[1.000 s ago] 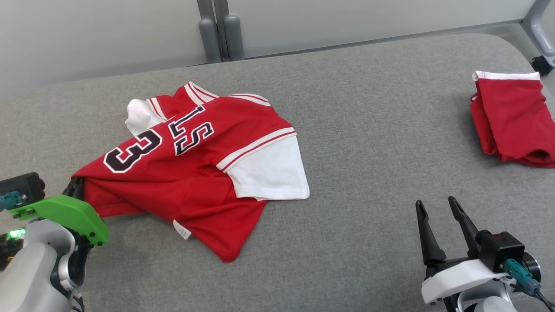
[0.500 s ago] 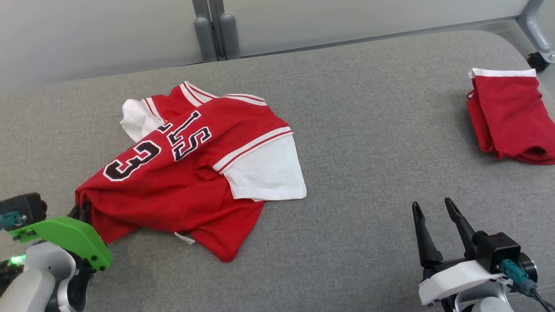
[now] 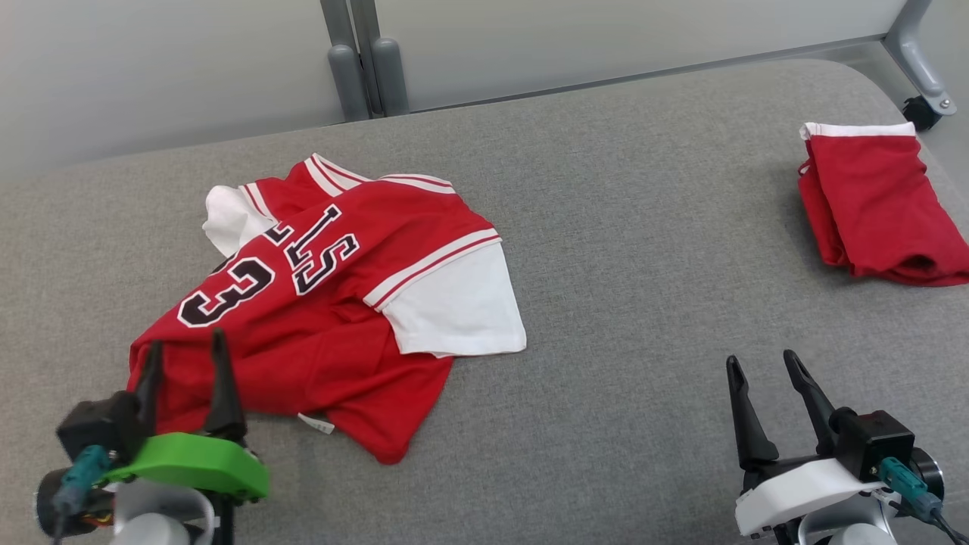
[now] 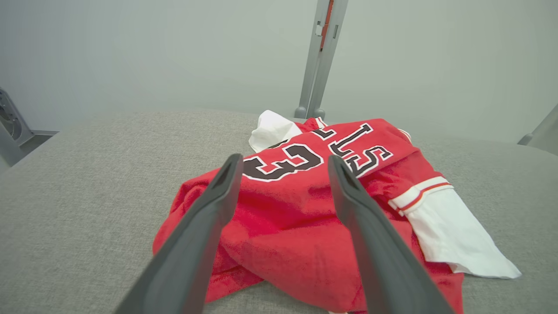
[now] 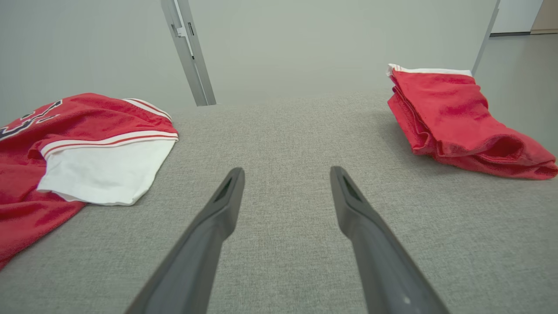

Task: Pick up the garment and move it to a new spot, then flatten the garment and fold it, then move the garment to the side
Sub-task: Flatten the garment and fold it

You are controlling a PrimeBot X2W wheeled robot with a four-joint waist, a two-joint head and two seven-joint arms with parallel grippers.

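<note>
The garment (image 3: 318, 303), a red jersey, lies crumpled on the left half of the surface (image 3: 643, 242), directly ahead of the left gripper. A black numeral 3 and the black letters L and S, all outlined in white, are displayed on its upper face. One white sleeve (image 3: 454, 303), joined below a red-and-white striped band, is spread flat toward the middle of the surface. The second sleeve (image 3: 227, 219) is bunched at the far left of the jersey. A small white label (image 3: 316, 424) is exposed at the near hem, and the near left corner is heaped in folds.

The left gripper (image 3: 187, 344) is held with its fingers spread and nothing between them. Its tips are seen over the near left corner of the jersey; contact cannot be determined. The right gripper (image 3: 761, 362) is likewise spread wide over bare surface, well apart from the jersey.

The surface is covered in grey woven fabric and is rounded at its far right corner. A folded red garment (image 3: 878, 204) with a white band is placed at its far right edge. A pale wall (image 3: 151, 68) is located behind, with a grey upright post (image 3: 356, 45) against it and a caster (image 3: 920, 113) at the far right.
</note>
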